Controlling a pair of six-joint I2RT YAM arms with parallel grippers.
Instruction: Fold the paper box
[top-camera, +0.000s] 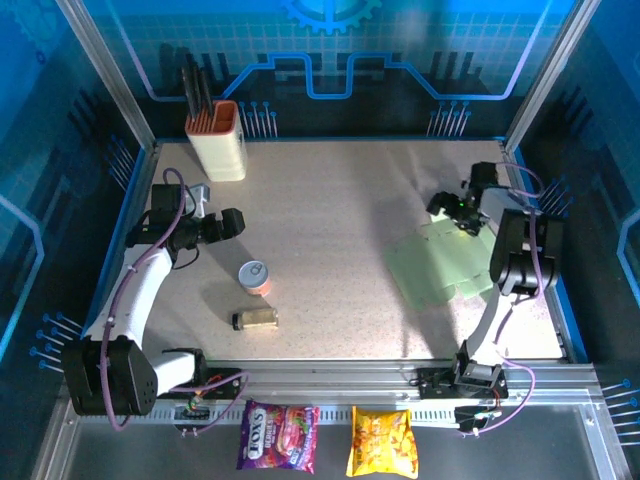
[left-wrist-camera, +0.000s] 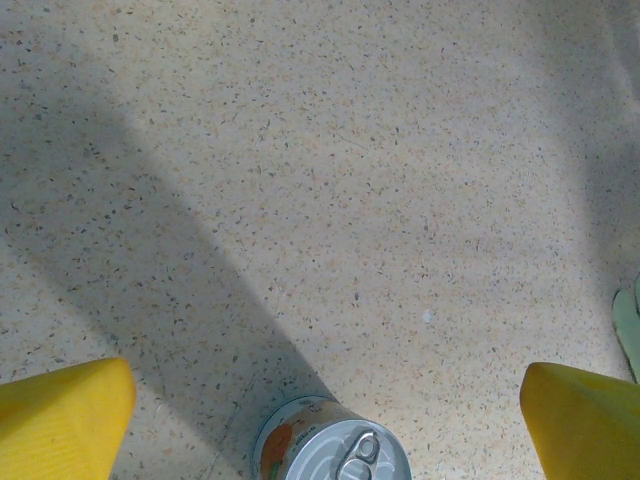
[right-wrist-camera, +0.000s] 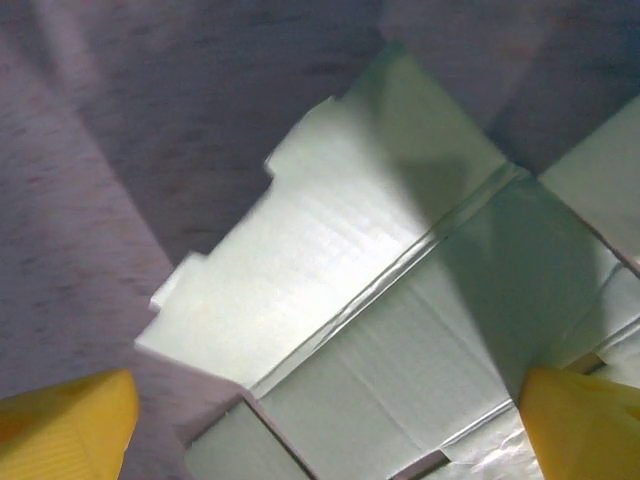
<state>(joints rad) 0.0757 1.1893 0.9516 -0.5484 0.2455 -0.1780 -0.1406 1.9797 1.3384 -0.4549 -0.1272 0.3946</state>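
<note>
The paper box lies flat on the table's right side, a pale green creased cut-out with flaps. In the right wrist view the box spreads under my right gripper, whose yellow fingertips stand wide apart and open above the card. My right gripper hovers over the cut-out's far edge. My left gripper is on the left side, far from the box, open, with its yellow fingertips spread over bare table. A sliver of the box shows at the right edge of the left wrist view.
A small tin can stands mid-left, seen close in the left wrist view as the can between the fingers' line. A small jar lies on its side nearby. A cream knife holder stands back left. Snack packets lie below the front rail.
</note>
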